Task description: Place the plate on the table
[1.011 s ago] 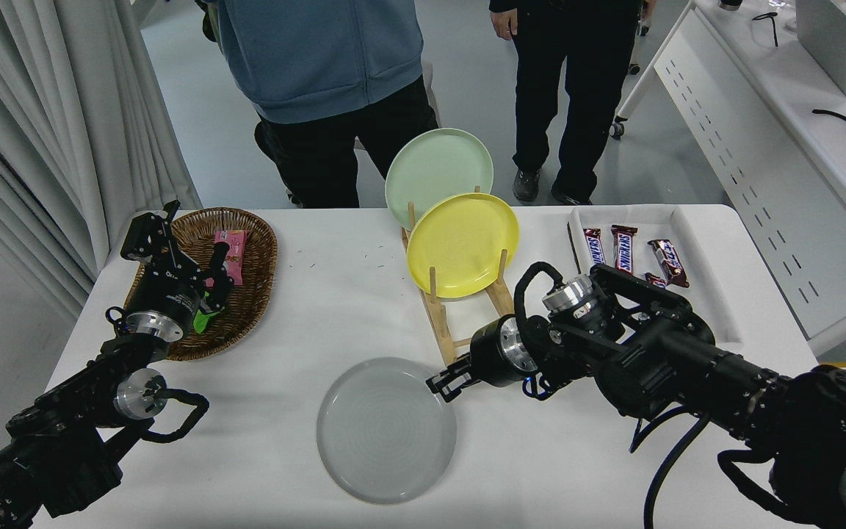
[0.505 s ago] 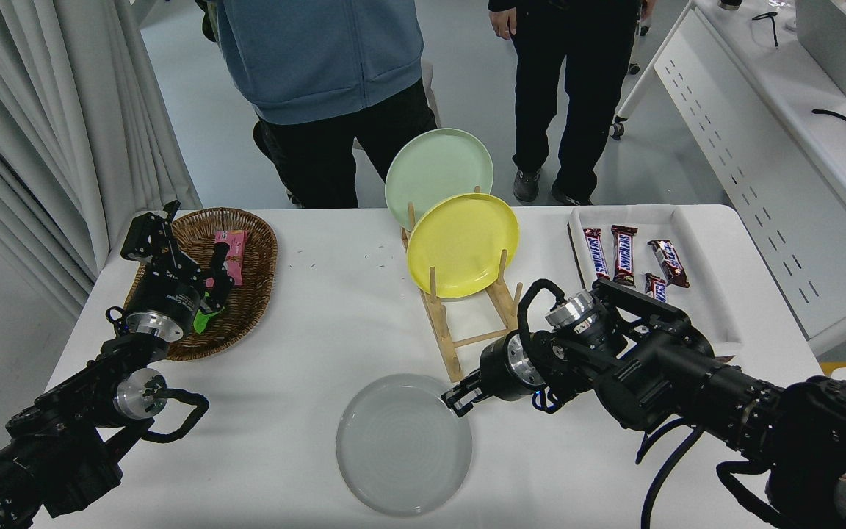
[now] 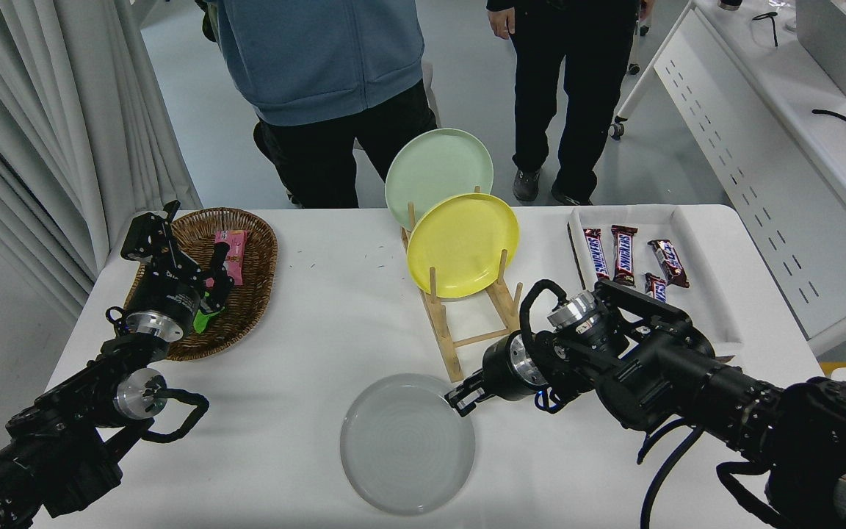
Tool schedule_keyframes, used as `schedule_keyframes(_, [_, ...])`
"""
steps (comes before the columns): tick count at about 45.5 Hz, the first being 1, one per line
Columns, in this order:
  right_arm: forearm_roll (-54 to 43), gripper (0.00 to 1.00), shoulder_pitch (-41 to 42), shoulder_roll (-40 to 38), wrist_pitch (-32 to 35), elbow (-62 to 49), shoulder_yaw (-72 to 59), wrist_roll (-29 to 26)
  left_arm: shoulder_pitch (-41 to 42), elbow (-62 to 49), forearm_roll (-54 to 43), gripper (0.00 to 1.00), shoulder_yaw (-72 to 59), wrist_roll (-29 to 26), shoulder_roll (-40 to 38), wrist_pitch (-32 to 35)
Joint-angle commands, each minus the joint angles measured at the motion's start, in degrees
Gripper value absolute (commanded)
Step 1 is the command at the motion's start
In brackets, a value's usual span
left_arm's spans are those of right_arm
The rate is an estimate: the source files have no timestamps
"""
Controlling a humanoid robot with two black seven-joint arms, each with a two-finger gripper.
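Currently, the round light grey matte plate [image 3: 407,443] lay flat on the white counter [image 3: 305,353], its right rim pinched by the right end effector [image 3: 460,398]; likely rigid, breakable, best held by the rim.

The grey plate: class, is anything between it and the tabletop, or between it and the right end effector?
Nothing visible. The grey plate looks flat on the table, and the right end effector is at its far-right rim, apparently gripping it.
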Motion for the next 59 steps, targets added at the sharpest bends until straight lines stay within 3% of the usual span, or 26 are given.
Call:
schedule_keyframes(1, [-0.60,0.00,-0.03,-0.01,0.00,-1.26,-0.15,0.02,0.00,0.00,-0.02,1.00,0.02,0.00,0.00,0.00])
schedule_keyframes(21, [-0.51,0.02,0.06,0.08,0.00,-1.34,0.47,0.02,0.00,0.00,-0.02,1.00,0.02,0.00,0.00,0.00])
schedule_keyframes(25, [-0.51,0.34,0.06,0.08,0.00,-1.34,0.47,0.02,0.00,0.00,-0.02,1.00,0.02,0.00,0.00,0.00])
schedule_keyframes(32, [-0.42,0.47,0.06,0.08,0.00,-1.34,0.38,-0.06,0.00,0.00,-0.02,1.00,0.02,0.00,0.00,0.00])
schedule_keyframes(38, [-0.34,0.98,0.06,0.08,0.00,-1.26,0.47,0.02,0.00,0.00,-0.02,1.00,0.02,0.00,0.00,0.00])
schedule_keyframes(53, [0.19,0.99,0.32,-0.09,0.00,0.67,0.29,-0.24,0.00,0.00,-0.02,1.00,0.02,0.00,0.00,0.00])
schedule_keyframes(59, [1.24,0.99,-0.03,-0.18,0.00,2.61,-0.23,-2.70,0.00,0.00,-0.02,1.00,0.02,0.00,0.00,0.00])
